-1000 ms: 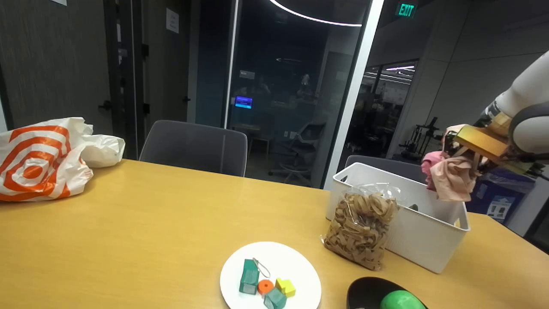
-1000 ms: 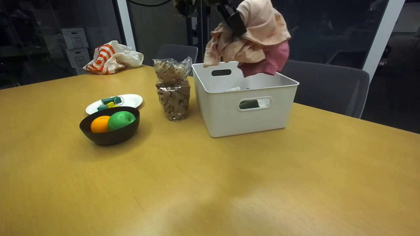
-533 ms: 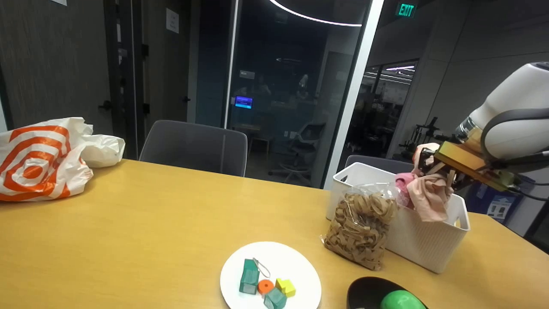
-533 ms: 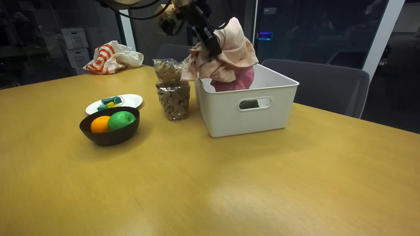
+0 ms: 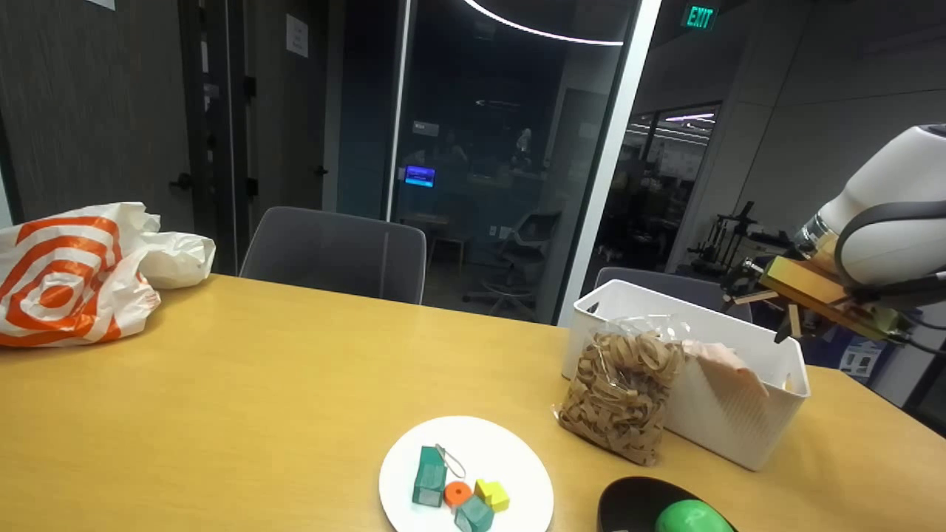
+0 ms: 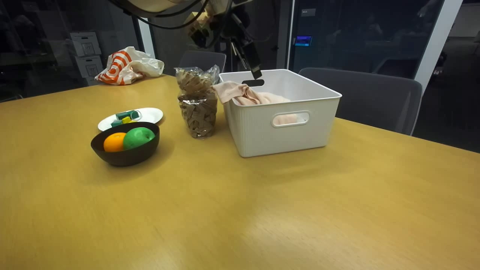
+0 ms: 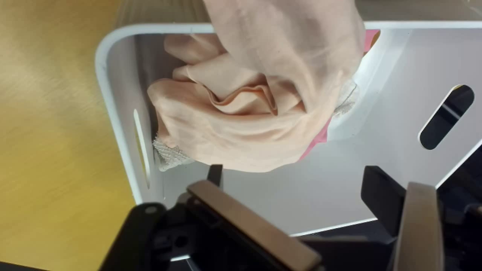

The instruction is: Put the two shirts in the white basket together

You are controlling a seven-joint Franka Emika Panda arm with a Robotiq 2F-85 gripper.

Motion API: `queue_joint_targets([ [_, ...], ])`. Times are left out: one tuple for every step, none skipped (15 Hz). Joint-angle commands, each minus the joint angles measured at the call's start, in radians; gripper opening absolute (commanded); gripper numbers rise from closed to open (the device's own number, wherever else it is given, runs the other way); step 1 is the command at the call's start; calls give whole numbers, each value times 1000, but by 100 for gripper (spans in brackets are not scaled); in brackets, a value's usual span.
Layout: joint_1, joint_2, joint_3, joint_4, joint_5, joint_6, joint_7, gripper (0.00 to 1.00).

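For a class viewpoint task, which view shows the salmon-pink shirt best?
The wrist view: it looks down onto folds of the salmon-pink shirt. Both exterior views show it draped over one side of the white basket, which hides much of the rest.

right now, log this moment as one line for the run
gripper: open, holding nothing | salmon shirt: in white basket, one end hanging over its side | magenta shirt: also inside, mostly covered

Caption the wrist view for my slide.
Peach shirt mostly inside the white basket, pink shirt peeking underneath, open end effector nearby.
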Motion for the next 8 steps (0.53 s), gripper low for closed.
queue_joint_targets([
  [-20, -37, 18, -21, 40, -13, -26, 100],
  [-15, -51, 19, -27, 63, -55, -48, 100],
  [-12, -64, 21, -28, 81, -112, -65, 100],
  [-11, -82, 26, -23, 94, -208, -67, 100],
  [-12, -99, 33, -16, 103, -311, -67, 100],
  [-15, -113, 38, -15, 103, -392, -59, 100],
  [-20, -125, 46, -17, 86, -480, -35, 100],
  [-23, -137, 52, -8, 78, -569, -26, 100],
])
